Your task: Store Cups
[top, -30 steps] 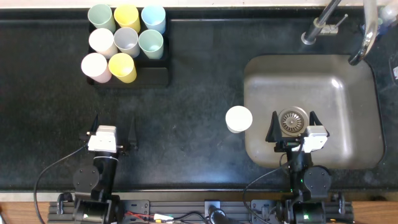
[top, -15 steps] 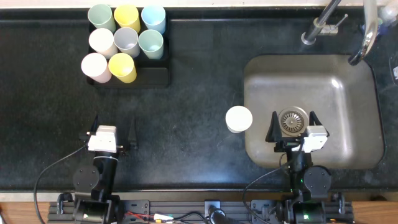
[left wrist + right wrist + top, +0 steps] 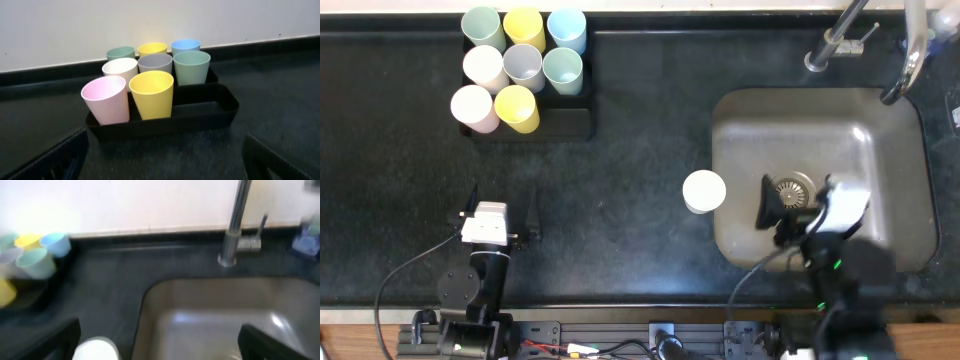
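A lone white cup (image 3: 704, 191) stands upright on the dark counter just left of the sink; it also sits at the edge of the right wrist view (image 3: 97, 349). The black tray (image 3: 570, 125) at the back left holds several pastel cups, among them a pink cup (image 3: 106, 99) and a yellow cup (image 3: 151, 93) in front; its front right slot (image 3: 200, 112) is bare. My left gripper (image 3: 504, 200) hovers open over the counter well short of the tray, nothing between its fingers. My right gripper (image 3: 798, 195) is open over the sink's left half, to the right of the white cup.
The steel sink (image 3: 880, 130) fills the right side, with its drain (image 3: 792, 190) under the right gripper and a faucet (image 3: 835, 40) behind it. Dark counter stretches between the tray and the sink. A wall runs along the back edge.
The right arm has started to move: its gripper has risen, showing blurred, and has tilted. The left arm and all the cups stay put.
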Robot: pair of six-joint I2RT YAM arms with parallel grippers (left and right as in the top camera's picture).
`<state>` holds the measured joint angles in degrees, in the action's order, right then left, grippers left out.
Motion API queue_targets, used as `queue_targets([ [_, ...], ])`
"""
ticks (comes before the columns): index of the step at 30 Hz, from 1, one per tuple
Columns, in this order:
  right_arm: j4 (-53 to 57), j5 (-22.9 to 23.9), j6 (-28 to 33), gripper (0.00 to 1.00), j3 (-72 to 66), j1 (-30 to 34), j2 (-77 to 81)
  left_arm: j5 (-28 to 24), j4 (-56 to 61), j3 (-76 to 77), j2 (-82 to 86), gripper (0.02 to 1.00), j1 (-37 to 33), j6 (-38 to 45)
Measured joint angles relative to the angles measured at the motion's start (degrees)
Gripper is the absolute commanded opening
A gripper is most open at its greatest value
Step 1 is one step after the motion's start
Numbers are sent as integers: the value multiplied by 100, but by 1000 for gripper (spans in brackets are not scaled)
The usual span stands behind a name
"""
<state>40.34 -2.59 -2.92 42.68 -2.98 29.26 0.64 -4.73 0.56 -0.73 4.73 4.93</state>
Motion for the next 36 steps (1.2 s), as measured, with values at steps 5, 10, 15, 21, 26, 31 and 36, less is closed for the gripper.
queue_targets([
  [5,2343,-9,74,996,2433,-542,2297,-2,0,0,0,998,0,2],
  [10,3427,-17,507,996,3453,-1032,4024,-2,0,0,0,998,0,2],
  [15,3641,-17,1038,998,3497,-1178,5077,-2,0,0,0,998,0,2],
  [21,3637,-146,1762,998,3497,-1178,5908,-2,0,0,0,998,0,2],
  [26,3598,-190,2225,998,3497,-1178,6398,-4,0,0,0,998,0,2],
  [31,3541,-190,2404,998,3497,-1178,6719,-2,0,0,0,996,0,2],
  [36,3451,-149,2518,996,3497,-1180,7020,-2,0,0,0,998,0,2],
])
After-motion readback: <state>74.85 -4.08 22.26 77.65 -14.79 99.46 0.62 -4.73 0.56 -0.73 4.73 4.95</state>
